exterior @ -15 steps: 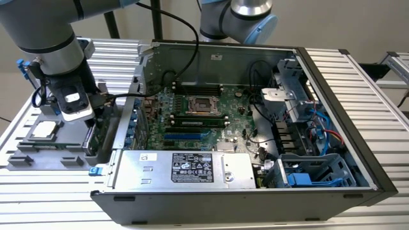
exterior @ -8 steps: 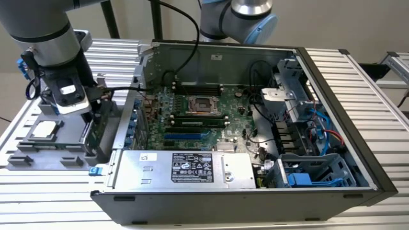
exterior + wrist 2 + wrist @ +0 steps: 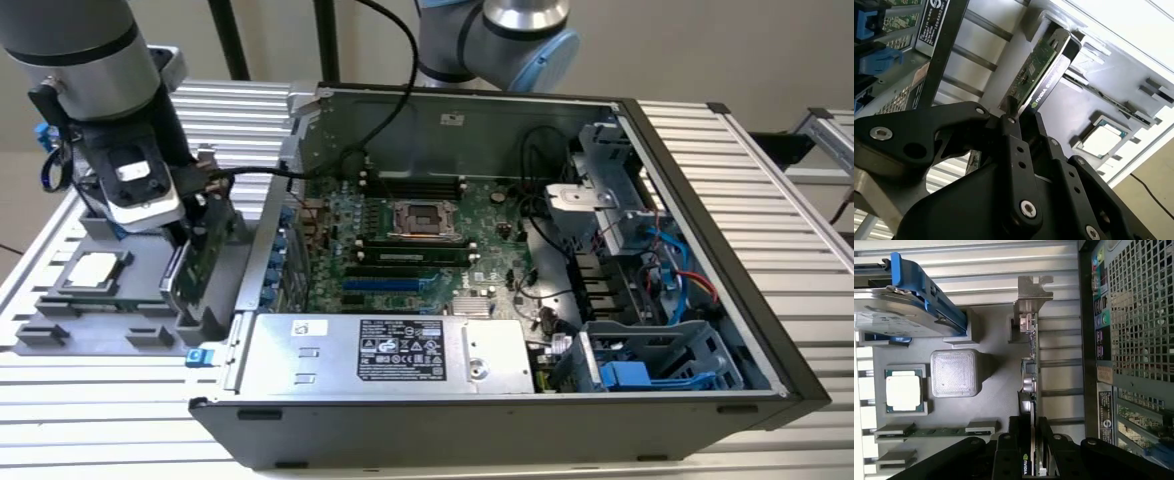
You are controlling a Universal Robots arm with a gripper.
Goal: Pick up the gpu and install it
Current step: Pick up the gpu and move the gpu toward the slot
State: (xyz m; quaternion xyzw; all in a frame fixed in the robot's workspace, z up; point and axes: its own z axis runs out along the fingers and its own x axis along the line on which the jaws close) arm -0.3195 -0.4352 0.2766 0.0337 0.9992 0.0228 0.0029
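Fingers: my gripper (image 3: 1029, 426) is narrow. The black matte fingers (image 3: 1015, 445) press one on each face of the gpu (image 3: 1032, 365) at its upper edge, closed on it as far as I can see.

The gpu hangs upright from my gripper just above the grey tray (image 3: 999, 390). It is a thin green board with a black cooler slab on one face and small silver cylinders along it. The far end carries a flat silver bracket (image 3: 1031, 295) with a notched tab. In the second wrist view the card (image 3: 1041, 60) runs away from my gripper (image 3: 1021, 112), green face and black edge both showing.

In the exterior view, the gripper (image 3: 200, 215) and card (image 3: 200, 260) sit at 9 o'clock from the computer case (image 3: 494, 425), just outside its wall.

The tray (image 3: 147, 325) is smooth moulded grey plastic with rectangular pockets. The square silver processor chip (image 3: 91, 270) lies flat in its pocket at 9 o'clock from the card.

The silver hard drive (image 3: 899, 315) in its blue frame is propped at a tilt.

The case is open dark sheet metal with a perforated rear panel (image 3: 1141, 305). Its green motherboard (image 3: 414, 250) lies inside.

The table (image 3: 747, 160) is made of ribbed aluminium slats.
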